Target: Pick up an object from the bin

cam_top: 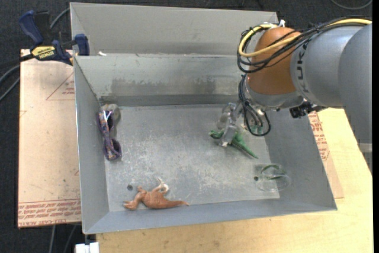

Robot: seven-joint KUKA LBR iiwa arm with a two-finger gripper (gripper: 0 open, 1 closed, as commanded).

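Two-finger gripper (228, 122) low in the grey metal bin (177, 151). A small green plastic lizard-shaped toy (238, 143) lies just beneath it, long axis trailing away toward the near right. Whether the gripper is apart or together cannot be told.

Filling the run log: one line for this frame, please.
gripper: down at green toy lizard | where: bin centre-right | grasp: unclear | also: orange toy dinosaur, front-left
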